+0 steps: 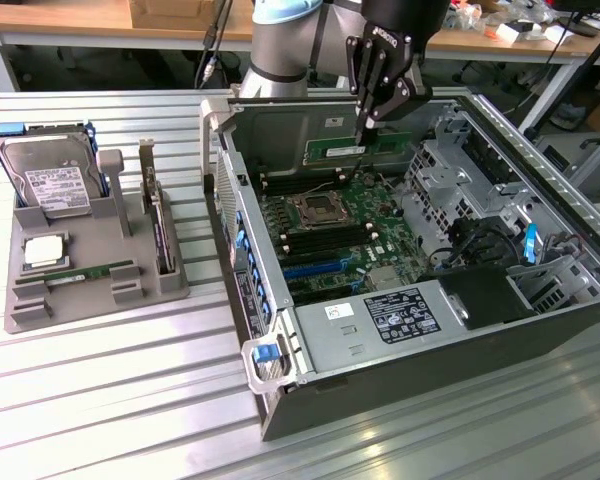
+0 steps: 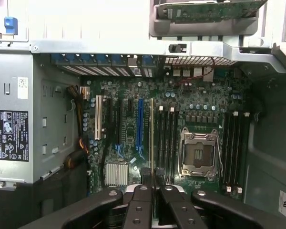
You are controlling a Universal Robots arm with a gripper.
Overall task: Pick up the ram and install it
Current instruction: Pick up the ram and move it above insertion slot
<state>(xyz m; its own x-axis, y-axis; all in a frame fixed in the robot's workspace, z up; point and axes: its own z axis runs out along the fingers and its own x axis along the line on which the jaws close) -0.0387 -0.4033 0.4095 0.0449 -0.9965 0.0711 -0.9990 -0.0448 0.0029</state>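
One ram (image 1: 332, 150) is clamped in the gripper (image 1: 365, 125), whose fingers are closed almost fully on the stick's upper edge, near its middle. The stick hangs below the gripper on edge, white label facing the exterior view, raised well clear of the motherboard (image 1: 325, 240) inside the open case (image 1: 540, 330). Seen from the wrist, it is a thin line running straight out from between the fingertips. Its long axis lies parallel to the black memory slots (image 2: 167, 143). The line falls just beside that bank, between it and the blue expansion slot (image 2: 140, 129), so I judge the stick to be aligned in direction but offset sideways from the slots. Beyond the bank sits the empty processor socket (image 2: 199, 152), with a further bank of slots on its other side. Well apart, on the worktop (image 1: 130, 400) at the exterior view's left, a grey tray (image 1: 30, 310) holds a second green stick (image 1: 90, 272)
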